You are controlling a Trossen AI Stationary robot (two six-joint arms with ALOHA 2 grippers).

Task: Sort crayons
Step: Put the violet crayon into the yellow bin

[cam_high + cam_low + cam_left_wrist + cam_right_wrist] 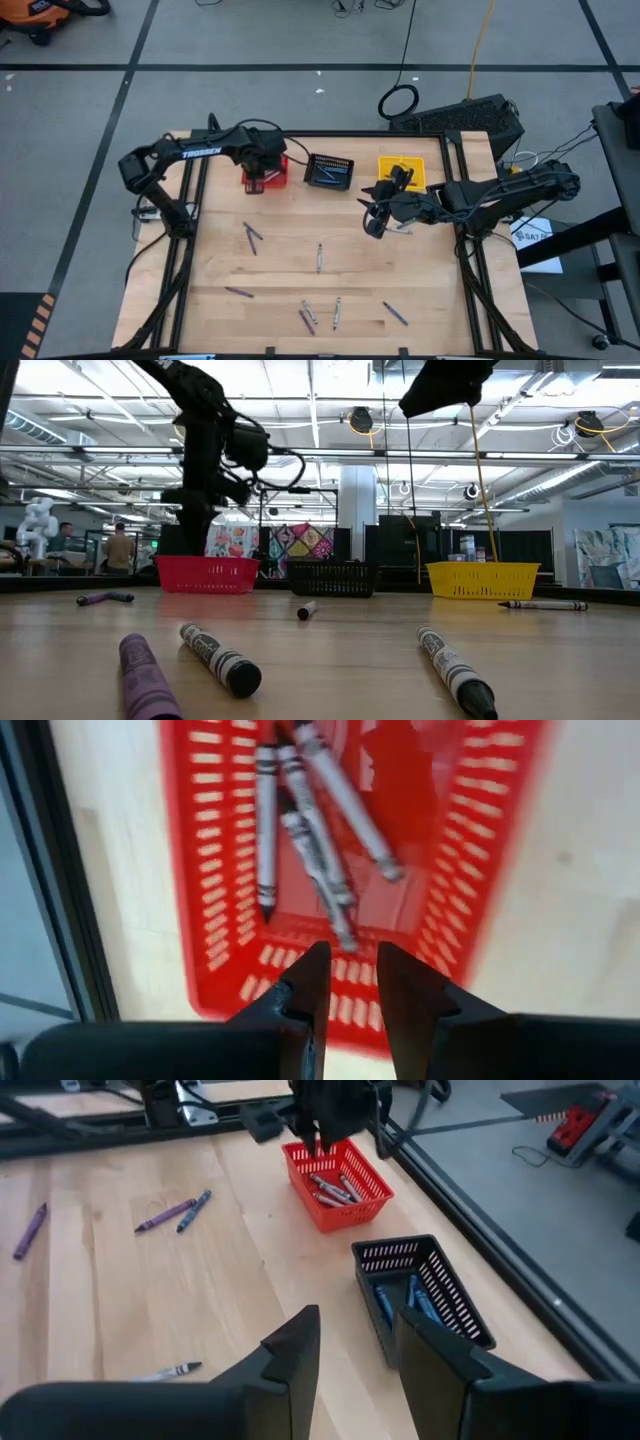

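My left gripper (263,172) hangs open and empty just above the red basket (350,840), which holds several grey crayons (300,815). It also shows in the right wrist view (325,1125). My right gripper (373,215) is open and empty above the table, in front of the yellow basket (402,172). Its wrist view (360,1330) looks at the black basket (425,1290), which holds blue crayons (415,1300). Loose crayons lie flat on the table: a purple and blue pair (250,235), a grey one (319,257), a purple one (238,292), several grey ones (310,318) and a blue one (395,313).
The three baskets stand in a row along the table's far side: red (208,573), black (333,578), yellow (483,580). A crayon (402,228) lies right by my right gripper. A black frame (195,200) borders the wooden table. People stand in the room behind (120,545).
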